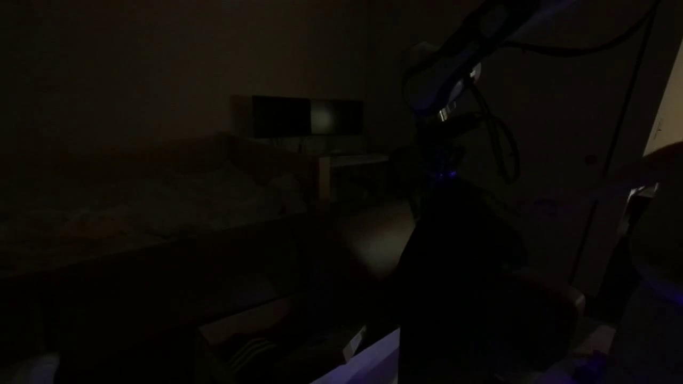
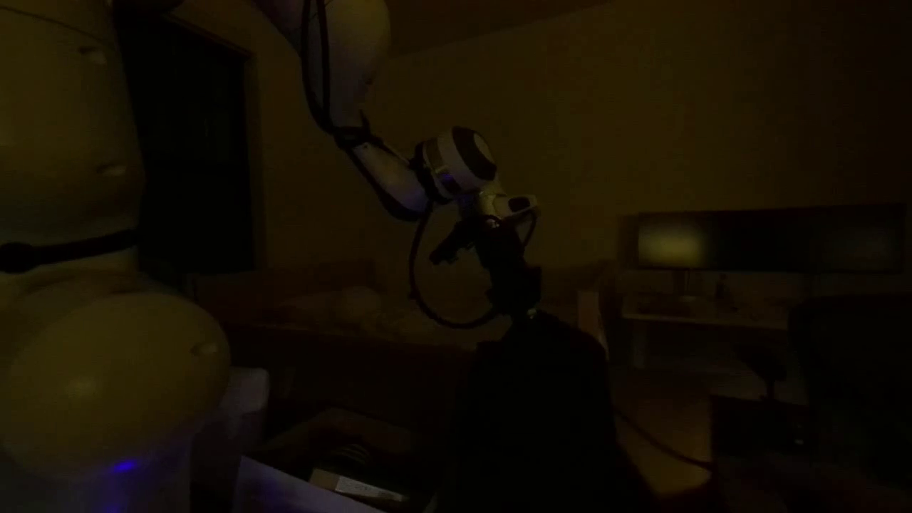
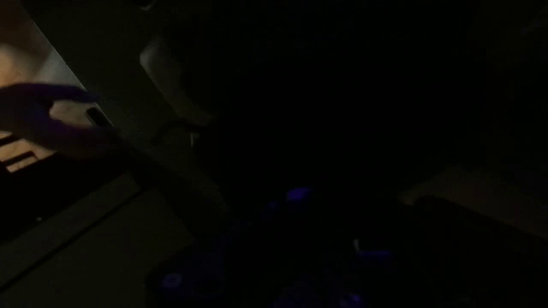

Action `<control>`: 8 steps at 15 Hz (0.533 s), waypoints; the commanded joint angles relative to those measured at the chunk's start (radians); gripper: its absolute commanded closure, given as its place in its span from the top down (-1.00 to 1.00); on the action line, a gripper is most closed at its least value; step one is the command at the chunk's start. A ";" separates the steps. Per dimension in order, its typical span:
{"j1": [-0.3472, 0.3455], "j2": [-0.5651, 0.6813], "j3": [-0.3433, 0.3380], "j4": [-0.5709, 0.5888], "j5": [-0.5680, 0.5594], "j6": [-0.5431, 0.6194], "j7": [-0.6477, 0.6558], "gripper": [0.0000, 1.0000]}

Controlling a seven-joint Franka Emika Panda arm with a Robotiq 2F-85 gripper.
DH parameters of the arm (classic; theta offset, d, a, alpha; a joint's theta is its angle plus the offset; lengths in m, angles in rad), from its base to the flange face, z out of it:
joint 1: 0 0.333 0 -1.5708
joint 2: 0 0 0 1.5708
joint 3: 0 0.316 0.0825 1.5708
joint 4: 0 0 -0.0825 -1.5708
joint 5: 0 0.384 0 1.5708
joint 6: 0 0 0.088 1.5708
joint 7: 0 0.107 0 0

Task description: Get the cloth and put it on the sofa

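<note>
Near-black cloth (image 1: 459,272) hangs below the gripper (image 1: 444,175); step looks like the carry to the sofa. Best: hold the pinch firm, go slow, lift so the long drape doesn't snag, lower bottom edge first, then release. Jaws appear clamped on the cloth's top, the rest spreading out under them; fingertips lost in the dark. Open box (image 1: 245,320) lower than the gripper, monitors (image 1: 320,117) beyond it. Sofa: can't make out.

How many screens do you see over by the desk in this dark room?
2. In an exterior view, the left screen and the right screen stand side by side above the desk. Others may be hidden in the dark.
</note>
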 commanded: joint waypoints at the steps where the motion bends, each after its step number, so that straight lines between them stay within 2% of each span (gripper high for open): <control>1: 0.021 -0.189 0.033 -0.044 0.093 -0.003 -0.154 -0.93; 5: 0.052 -0.342 0.072 -0.011 0.216 -0.061 -0.303 -0.93; 8: 0.074 -0.441 0.103 0.040 0.276 -0.145 -0.379 -0.93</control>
